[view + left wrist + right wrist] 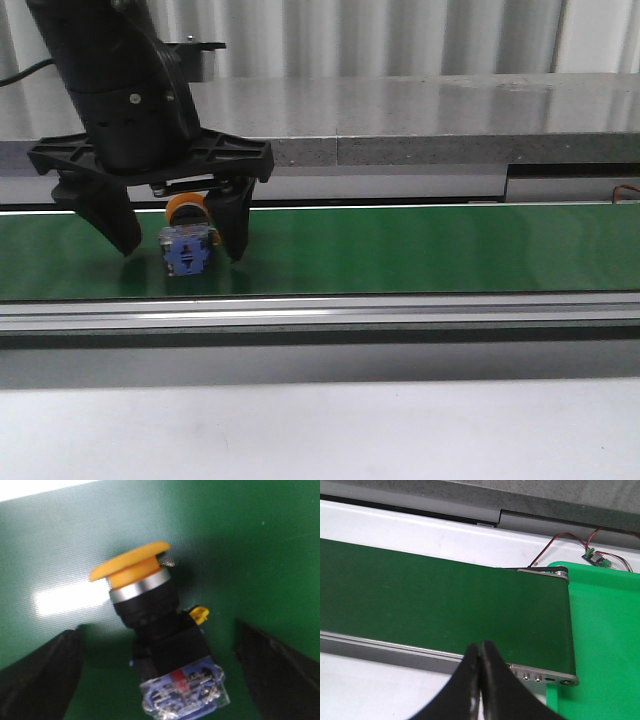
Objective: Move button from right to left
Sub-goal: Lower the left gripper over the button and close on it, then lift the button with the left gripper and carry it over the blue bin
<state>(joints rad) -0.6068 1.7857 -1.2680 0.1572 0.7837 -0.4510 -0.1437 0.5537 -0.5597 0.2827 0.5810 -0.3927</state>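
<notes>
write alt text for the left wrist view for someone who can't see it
A push-button switch with a yellow-orange mushroom head lies tilted on a green belt, its blue-and-clear contact block nearest the camera. The left gripper is open, its two black fingers on either side of the switch and not touching it.

An industrial workshop or factory test cell. A green conveyor belt (420, 250) runs between aluminium side rails (400, 318), backed by a grey stone-like slab (420, 120) and corrugated metal wall (380, 35). A small circuit board (593, 556) with red and black wires (560, 542) sits by the belt's end roller.
</notes>
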